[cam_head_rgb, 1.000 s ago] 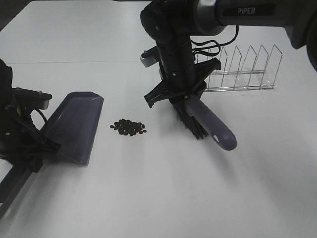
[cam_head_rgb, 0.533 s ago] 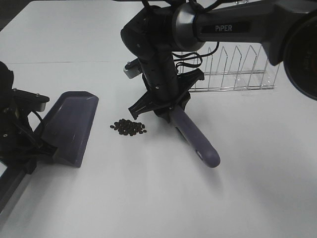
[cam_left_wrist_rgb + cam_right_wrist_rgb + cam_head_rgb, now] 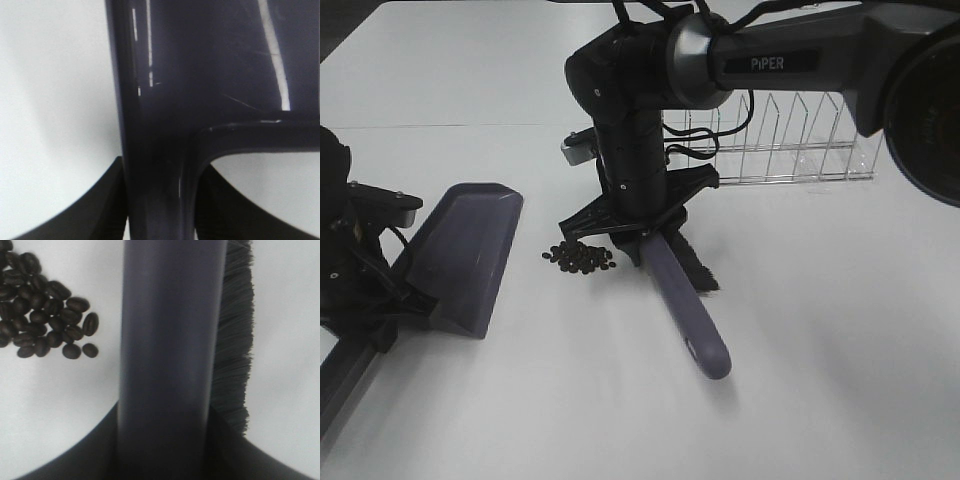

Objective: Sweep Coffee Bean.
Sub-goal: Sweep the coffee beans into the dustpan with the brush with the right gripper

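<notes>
Status: sweep not yet begun, by my read. All beans (image 3: 578,257) sit on the counter (image 3: 820,350) in one loose pile. None visible in the dustpan (image 3: 470,255), though part of its tray is hidden from the high cam.

R end effector (image 3: 642,232) is clenched on the brush (image 3: 685,310) handle, near the head. Brush lies low and slanted, just beside the pile on the side away from the dustpan. Bristles (image 3: 232,340) show on the far side of the handle from the beans, so they don't face the pile yet. Can't tell if the bristles touch the counter.

L end effector (image 3: 390,295) is grasping the dustpan by its handle; wrist cam shows the fingers close on either side of it. Pan mouth points toward the pile, w/ a bare gap of counter between lip and beans.

Left to do (est.): turn or shift the brush so the bristles meet the pile, push the beans across the gap, get them over the lip.

Beans: small, dark brown-black, oval, slightly glossy, seam visible on some. Packed one layer deep, a couple of strays at the brush-side edge.

Wire rack (image 3: 790,140) stands behind, well apart.
</notes>
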Action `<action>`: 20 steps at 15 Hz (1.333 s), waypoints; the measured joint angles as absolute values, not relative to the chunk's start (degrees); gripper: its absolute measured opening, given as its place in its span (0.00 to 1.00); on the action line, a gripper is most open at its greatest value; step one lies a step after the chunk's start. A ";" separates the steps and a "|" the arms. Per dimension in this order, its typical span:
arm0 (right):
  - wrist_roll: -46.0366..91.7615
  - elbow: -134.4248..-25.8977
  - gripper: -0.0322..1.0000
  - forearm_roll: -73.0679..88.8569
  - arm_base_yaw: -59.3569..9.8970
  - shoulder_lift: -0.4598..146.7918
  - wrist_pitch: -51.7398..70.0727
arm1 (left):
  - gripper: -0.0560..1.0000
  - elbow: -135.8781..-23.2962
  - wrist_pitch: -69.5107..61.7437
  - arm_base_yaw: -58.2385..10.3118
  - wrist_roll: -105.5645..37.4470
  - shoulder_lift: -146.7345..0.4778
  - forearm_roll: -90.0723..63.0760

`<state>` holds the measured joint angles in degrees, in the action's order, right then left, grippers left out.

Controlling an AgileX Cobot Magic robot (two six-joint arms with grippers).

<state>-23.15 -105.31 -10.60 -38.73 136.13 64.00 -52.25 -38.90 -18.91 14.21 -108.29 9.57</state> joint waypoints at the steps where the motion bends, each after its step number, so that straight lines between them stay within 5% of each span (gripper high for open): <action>1: -23.26 -105.31 0.33 -9.28 -38.73 136.13 63.43 | 0.37 -52.25 -38.90 -18.91 14.09 -108.29 9.57; 20: -25.15 -105.83 0.33 12.49 -38.73 138.77 45.95 | 0.37 -52.25 -38.79 -18.91 13.69 -108.35 9.51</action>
